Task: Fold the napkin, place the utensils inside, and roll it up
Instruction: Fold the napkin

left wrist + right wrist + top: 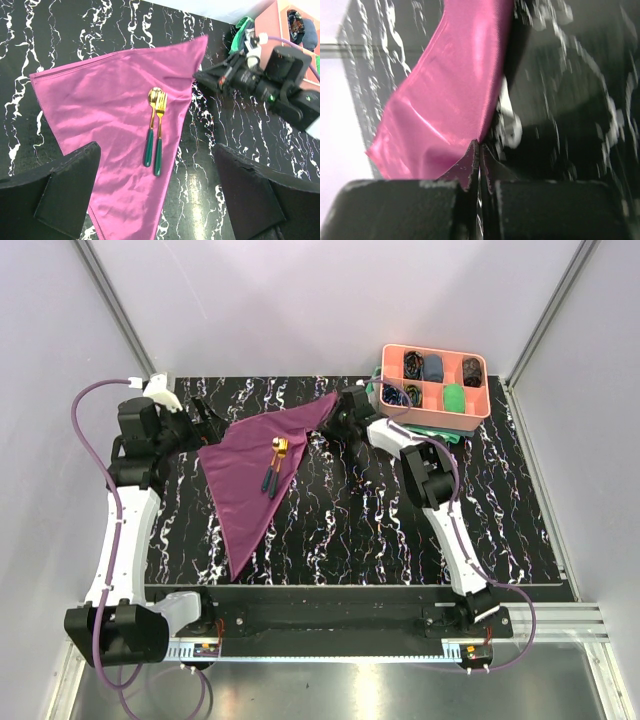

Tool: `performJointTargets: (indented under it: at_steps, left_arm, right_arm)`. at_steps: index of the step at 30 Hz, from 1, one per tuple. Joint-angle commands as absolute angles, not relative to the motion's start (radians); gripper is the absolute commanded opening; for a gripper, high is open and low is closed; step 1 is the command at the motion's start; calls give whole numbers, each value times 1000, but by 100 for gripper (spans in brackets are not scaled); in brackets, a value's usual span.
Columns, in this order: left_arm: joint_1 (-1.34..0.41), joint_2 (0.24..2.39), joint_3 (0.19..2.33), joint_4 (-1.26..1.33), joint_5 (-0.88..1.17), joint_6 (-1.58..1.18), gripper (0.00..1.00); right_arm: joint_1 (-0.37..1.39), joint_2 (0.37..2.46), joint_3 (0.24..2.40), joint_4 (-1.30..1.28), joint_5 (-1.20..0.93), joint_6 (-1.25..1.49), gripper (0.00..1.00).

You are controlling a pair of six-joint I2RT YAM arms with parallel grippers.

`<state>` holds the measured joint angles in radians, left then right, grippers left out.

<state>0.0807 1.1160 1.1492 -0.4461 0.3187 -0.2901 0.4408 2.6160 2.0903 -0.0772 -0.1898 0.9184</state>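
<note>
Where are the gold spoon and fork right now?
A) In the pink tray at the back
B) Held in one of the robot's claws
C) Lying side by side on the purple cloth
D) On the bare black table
C: the spoon and fork lie side by side on the purple napkin, heads pointing the same way.
</note>
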Motion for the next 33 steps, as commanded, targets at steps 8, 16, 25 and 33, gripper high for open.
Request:
performJointTargets:
  at_steps: [8,16,25,33]
  left_arm:
    - [84,1069,1144,-373,371,-307,98]
    - [84,1051,1135,-353,399,-310,98]
    - [84,1019,1115,-325,428,-324,99]
    - [84,1005,1109,-318,442,-333,99]
  right_arm:
    - [486,2353,1628,-19,-9,900,0]
    - [535,2191,1379,52,92,920,0]
    - [580,2008,1171,43,153,920,0]
    - [580,1888,1074,21,185,934,0]
